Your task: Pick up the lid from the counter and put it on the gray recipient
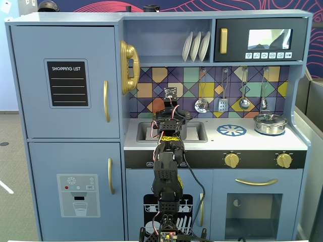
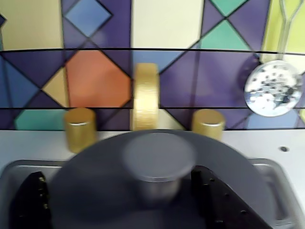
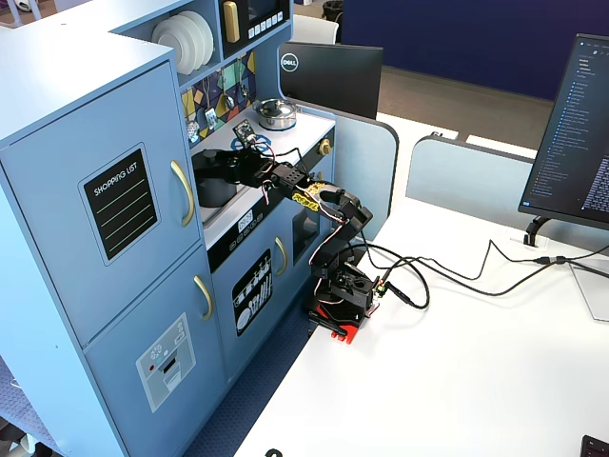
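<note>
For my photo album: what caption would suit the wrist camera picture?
Close-up from the arm's wrist: the gripper is open around the lid's knob over the sink, facing gold taps and colorful tiles.

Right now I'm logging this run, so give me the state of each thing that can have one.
lid: not held, its knob between the gripper's open fingers, above the sink
gripper: open around the lid's knob
sink: what is inside it is hidden by the lid
silver pot: upright on the counter, lidded
fridge doors: closed
oven door: closed
</note>
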### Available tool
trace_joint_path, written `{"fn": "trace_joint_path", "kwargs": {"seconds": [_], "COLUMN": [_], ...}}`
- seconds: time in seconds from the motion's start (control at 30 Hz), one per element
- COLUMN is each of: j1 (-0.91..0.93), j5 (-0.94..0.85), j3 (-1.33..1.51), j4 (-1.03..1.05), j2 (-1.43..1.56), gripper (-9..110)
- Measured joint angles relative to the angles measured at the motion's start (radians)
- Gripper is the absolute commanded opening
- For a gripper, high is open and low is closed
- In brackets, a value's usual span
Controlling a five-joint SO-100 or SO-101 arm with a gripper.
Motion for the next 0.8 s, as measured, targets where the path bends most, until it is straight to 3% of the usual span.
{"fn": "trace_joint_path", "kwargs": {"seconds": [0.5,0.8], "j1": [0.015,-0.052], "j5": [-0.021,-0.020], "j3": [0.021,0.166], "j4": [0.012,0.368], "j2": [0.097,0.483], "gripper": [29,12]}}
